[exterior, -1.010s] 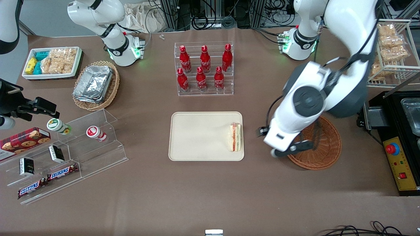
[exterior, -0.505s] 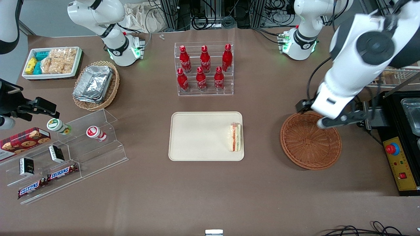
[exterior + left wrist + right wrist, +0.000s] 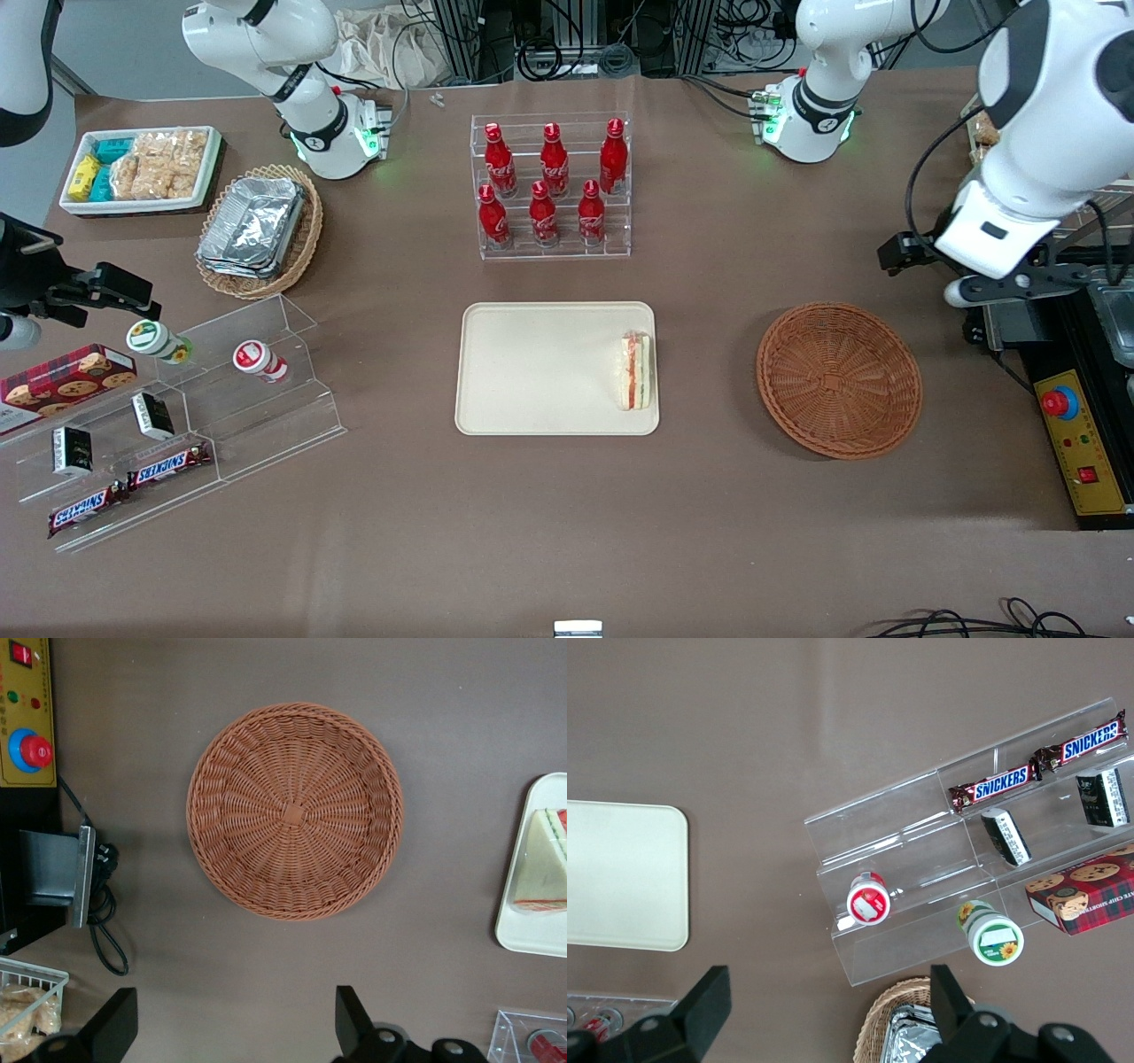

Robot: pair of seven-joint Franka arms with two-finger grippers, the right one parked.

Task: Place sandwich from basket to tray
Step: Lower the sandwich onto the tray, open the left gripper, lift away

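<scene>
1. Surface: a matte brown table covering (image 3: 549,532), faintly creased; the tray (image 3: 532,368) at its middle serves as landmark. Above the table's top edge in the front view, dark equipment and tangled black cables.
2. Toward the parked arm's end from the tray: a clear acrylic stepped stand (image 3: 204,416) with two Snickers bars (image 3: 128,487), small dark boxes, two round-lidded cups and a red cookie box (image 3: 62,379).
3. Same end, farther from the front camera than the tray: a white bin of snacks (image 3: 142,170) and a pale oval wicker basket with foil containers (image 3: 259,229).
4. Straight up from the tray, farther from the camera: a clear rack with six red bottles (image 3: 551,186).
5. Tray: beige, flat, low rim. The sandwich (image 3: 636,370) lies on it, against the edge nearest the basket, filling stripes showing.
6. The basket (image 3: 838,379) sits just beside the tray toward the working arm's end, apart from it, nothing in it; the wrist view shows bare weave.
7. The gripper (image 3: 235,1028) hangs high above the table, farther toward the working arm's end than the basket, near a black unit with a red button (image 3: 1060,403). Its fingers (image 3: 353,1017) are spread wide, holding nothing.
</scene>
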